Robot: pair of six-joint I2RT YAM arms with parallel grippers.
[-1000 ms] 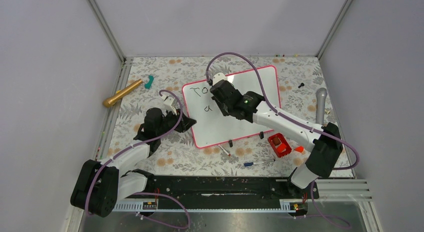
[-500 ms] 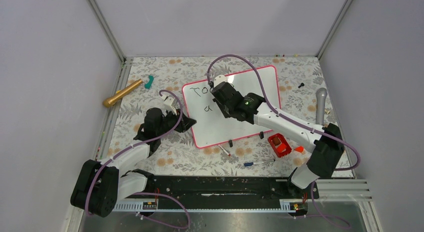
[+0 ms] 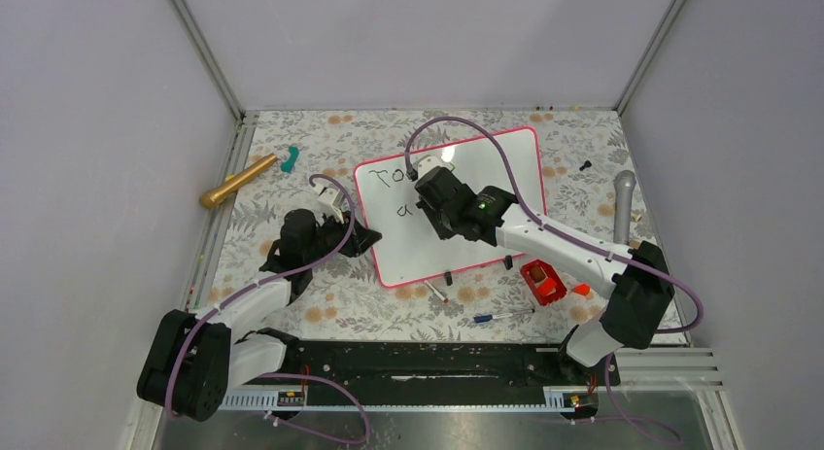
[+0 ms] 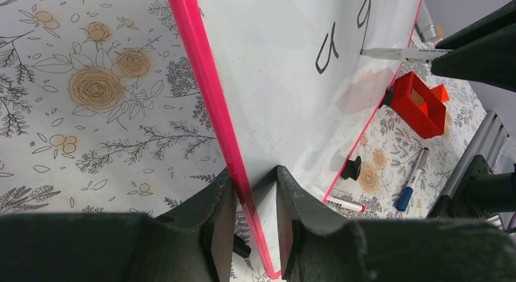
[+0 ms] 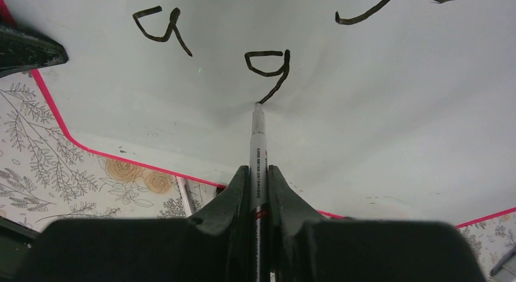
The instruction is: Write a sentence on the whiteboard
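Now left pincer clamps whiteboard; right pincer grips marker; red box holds brownish piece.

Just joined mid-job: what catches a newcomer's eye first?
A glossy white whiteboard with a pink-red frame sits mid-table, bearing black handwritten marker letters. The right gripper is shut on a slim white marker, tip at a letter's tail; the left gripper clamps the board's pink edge.

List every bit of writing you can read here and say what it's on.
"To" and one unclear letter, the rest hidden: upper line on the whiteboard.
"a g": lower line on it.
Print on the marker barrel in the right tool: too small to read.
Labels on the two loose markers: too small to read.
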